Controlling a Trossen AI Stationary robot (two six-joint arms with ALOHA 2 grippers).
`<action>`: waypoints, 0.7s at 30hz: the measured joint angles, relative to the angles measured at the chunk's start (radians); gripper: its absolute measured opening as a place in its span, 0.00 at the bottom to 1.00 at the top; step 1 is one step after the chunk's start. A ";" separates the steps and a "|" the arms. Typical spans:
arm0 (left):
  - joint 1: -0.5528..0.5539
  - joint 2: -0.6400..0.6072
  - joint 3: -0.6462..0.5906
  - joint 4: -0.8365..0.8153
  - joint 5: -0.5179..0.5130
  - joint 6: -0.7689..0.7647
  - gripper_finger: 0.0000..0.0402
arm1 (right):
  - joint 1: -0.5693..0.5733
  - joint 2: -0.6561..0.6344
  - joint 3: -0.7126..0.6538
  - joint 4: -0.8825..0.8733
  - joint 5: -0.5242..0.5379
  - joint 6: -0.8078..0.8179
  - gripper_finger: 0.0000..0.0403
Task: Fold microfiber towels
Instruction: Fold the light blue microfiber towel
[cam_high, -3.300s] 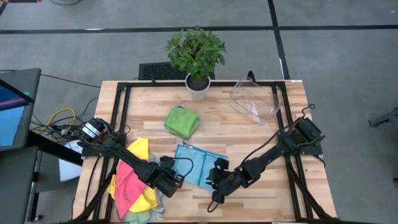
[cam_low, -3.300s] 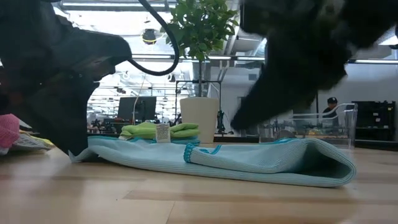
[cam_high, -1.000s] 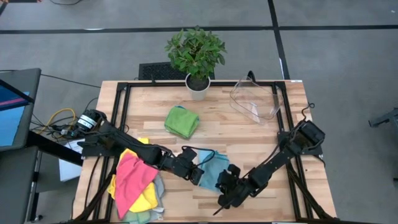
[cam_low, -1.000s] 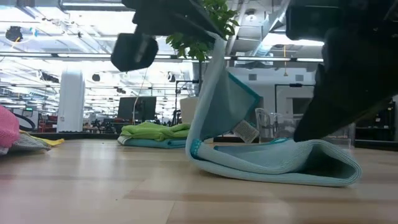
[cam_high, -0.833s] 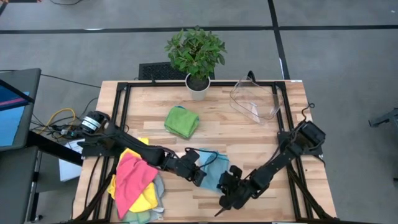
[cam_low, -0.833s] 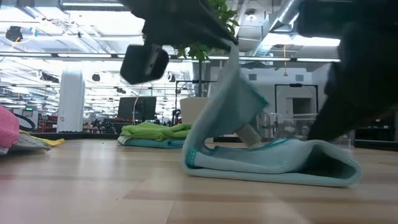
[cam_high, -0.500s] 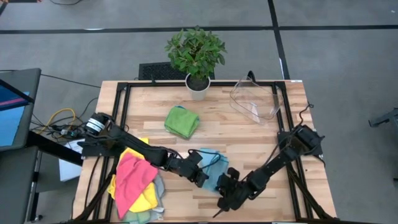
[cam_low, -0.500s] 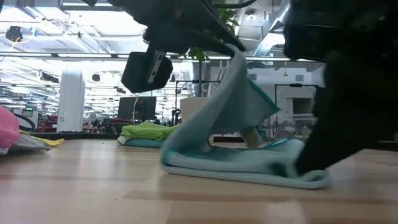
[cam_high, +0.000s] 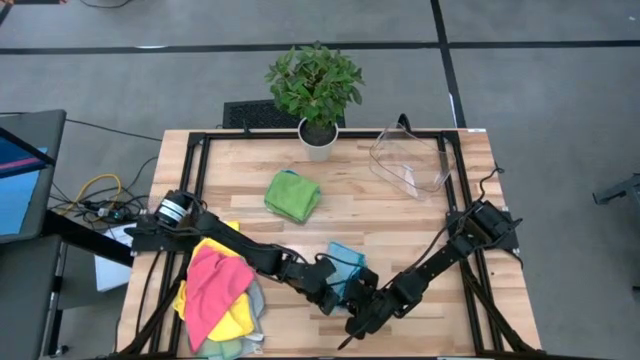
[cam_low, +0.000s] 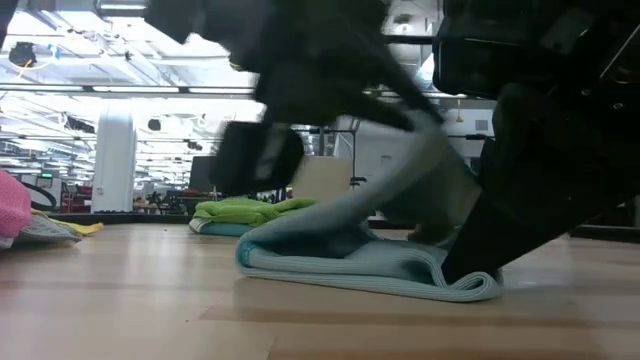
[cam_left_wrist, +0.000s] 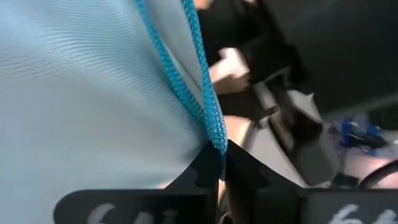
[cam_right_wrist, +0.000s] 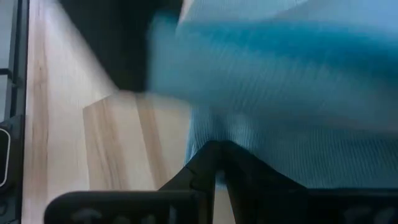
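Two dark arms reach over the wooden table (cam_high: 400, 215) and meet near its front edge. Behind both hands, at the far edge, stands a potted plant (cam_high: 315, 85), with a clear plastic bin (cam_high: 410, 160) lying tipped beside it. Off to the outer side of the left arm, a pile of towels (cam_high: 215, 295) sits in a heap, pink on top with yellow and sage green showing beneath. Between that far plant and the hands, a folded green towel (cam_high: 292, 194) rests on the table, well apart from both.

Between the two hands lies the pale teal towel (cam_high: 345, 262), bunched into a small fold; in the low view its lower layers lie flat on the table (cam_low: 150, 310) while an upper flap rises at a slant toward the left hand.

The left hand (cam_high: 333, 292) is pinched tight on the teal towel's darker stitched edge (cam_left_wrist: 208, 115), which runs right into the meeting fingertips in the left wrist view. The right hand (cam_high: 362, 312) sits just beside it, nearly touching, its fingers drawn narrow and clamping the folded edge of the same towel (cam_right_wrist: 298, 124) down close to the wood.
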 joint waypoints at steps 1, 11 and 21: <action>0.000 0.022 0.018 0.015 0.015 0.000 0.00 | 0.000 0.000 0.000 -0.002 0.000 -0.001 0.14; -0.001 0.060 0.040 -0.008 0.037 0.022 0.01 | 0.003 0.001 0.000 0.001 0.007 -0.008 0.14; 0.016 0.062 0.039 -0.029 0.007 0.036 0.20 | 0.004 0.001 0.000 0.004 0.004 -0.008 0.14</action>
